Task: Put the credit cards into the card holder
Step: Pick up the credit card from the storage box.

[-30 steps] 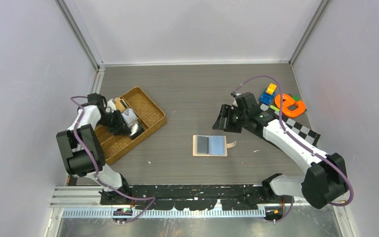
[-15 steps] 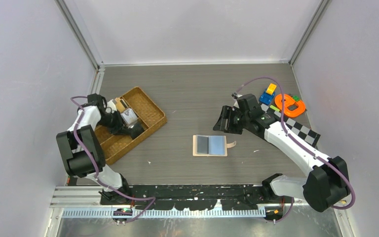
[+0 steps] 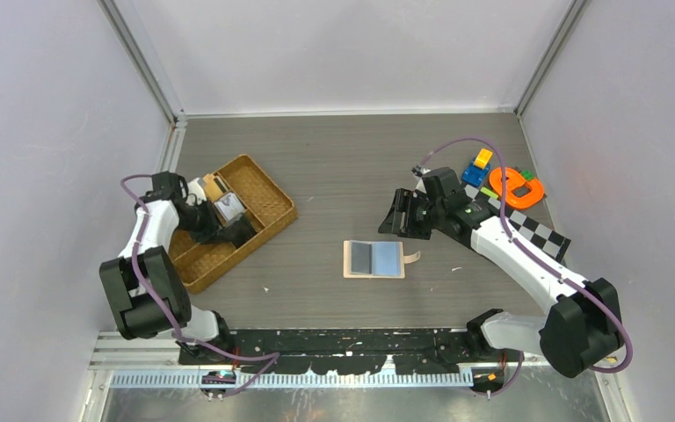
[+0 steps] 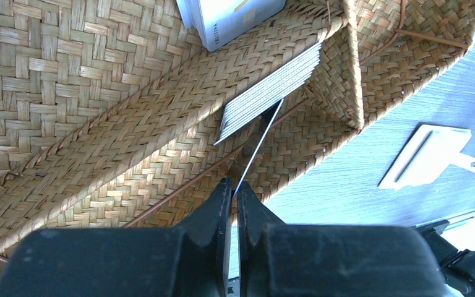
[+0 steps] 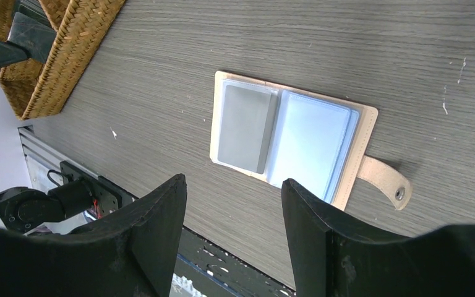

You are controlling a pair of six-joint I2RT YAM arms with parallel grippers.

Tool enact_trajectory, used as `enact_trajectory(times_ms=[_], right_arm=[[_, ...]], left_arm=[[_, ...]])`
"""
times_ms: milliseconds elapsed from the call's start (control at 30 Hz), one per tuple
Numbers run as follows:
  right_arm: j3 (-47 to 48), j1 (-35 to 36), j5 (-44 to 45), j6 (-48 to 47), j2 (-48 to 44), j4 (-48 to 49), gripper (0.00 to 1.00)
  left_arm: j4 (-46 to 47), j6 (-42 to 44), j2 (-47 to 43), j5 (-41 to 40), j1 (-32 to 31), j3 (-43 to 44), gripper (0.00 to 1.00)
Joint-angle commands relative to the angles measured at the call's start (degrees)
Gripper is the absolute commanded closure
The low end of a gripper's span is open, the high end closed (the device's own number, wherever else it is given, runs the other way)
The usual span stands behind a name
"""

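**In the wicker tray (image 3: 268,189), your left gripper (image 4: 234,189) has a card**

On the grey table (image 3: 334,149) the tray sits at the left. Your left gripper is down inside it, jaws all but closed on one thin card (image 4: 256,145) seen edge-on, right beside a leaning stack of cards (image 4: 269,93). Your right gripper (image 5: 232,182) hangs wide apart and empty just beyond the card holder (image 5: 363,142). The holder lies unfolded mid-table — a grey card (image 5: 244,133) on its left half.
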Motion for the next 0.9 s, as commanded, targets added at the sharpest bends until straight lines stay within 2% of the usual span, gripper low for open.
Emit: enact_trajectory(times_ms=[0,67,433,867], right_arm=[[0.04,-0.12,-1.14,-0.65,-1.5,1.79,0.37],[0.0,-0.15,-1.15,-0.59,-1.56,1.8,0.37],[0.64,-0.11,-1.67,-0.64,-0.4,1.71,0.37],[1.56,-0.16,-1.7,-0.21,0.08,1.81,0.37]], left_arm=[[1.12,-0.43,-2.2,1.26,0.41,-0.51,0.98],[0.86,-0.32,-1.9,1.43,0.33,-0.34,1.0],[2.74,-0.39,-8.66,4.6,-0.21,-2.17,1.0],[3.56,0.96,-12.31,6.78,-0.91,-0.96,1.0]])
